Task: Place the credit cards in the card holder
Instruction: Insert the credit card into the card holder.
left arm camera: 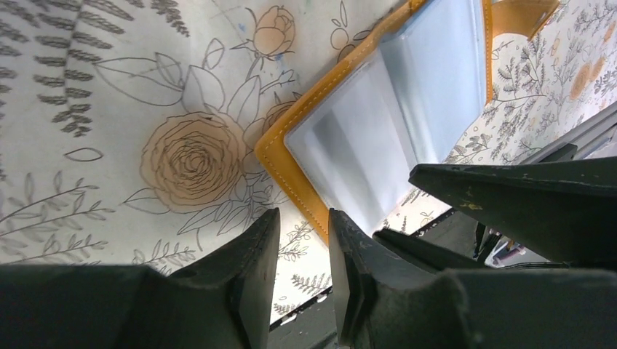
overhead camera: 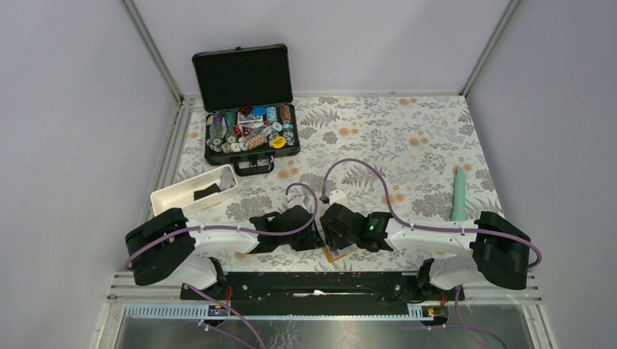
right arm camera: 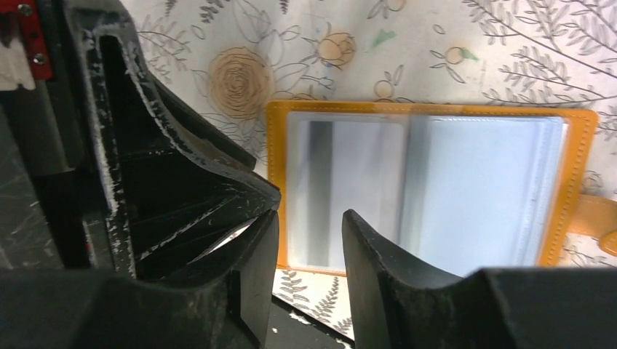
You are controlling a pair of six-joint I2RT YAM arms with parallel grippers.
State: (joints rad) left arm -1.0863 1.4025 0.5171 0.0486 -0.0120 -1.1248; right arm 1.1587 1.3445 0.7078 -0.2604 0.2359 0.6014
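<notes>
- Card holder [right arm camera: 277, 145] lies open on floral cloth [left arm camera: 109, 73].
- Right gripper [right arm camera: 311, 218]: fingers parted, empty, over the sleeves [right arm camera: 473, 189].
- Left gripper [left arm camera: 304, 212]: narrow empty gap, at its orange edge.

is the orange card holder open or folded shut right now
Open. The card holder lies spread flat on the tablecloth, both panels of clear sleeves facing up, its snap tab unfastened at one side.

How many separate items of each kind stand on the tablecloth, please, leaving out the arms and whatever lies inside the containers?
Black case: 1
White tray: 1
Orange wallet: 1
Teal object: 1
Total: 4
</notes>
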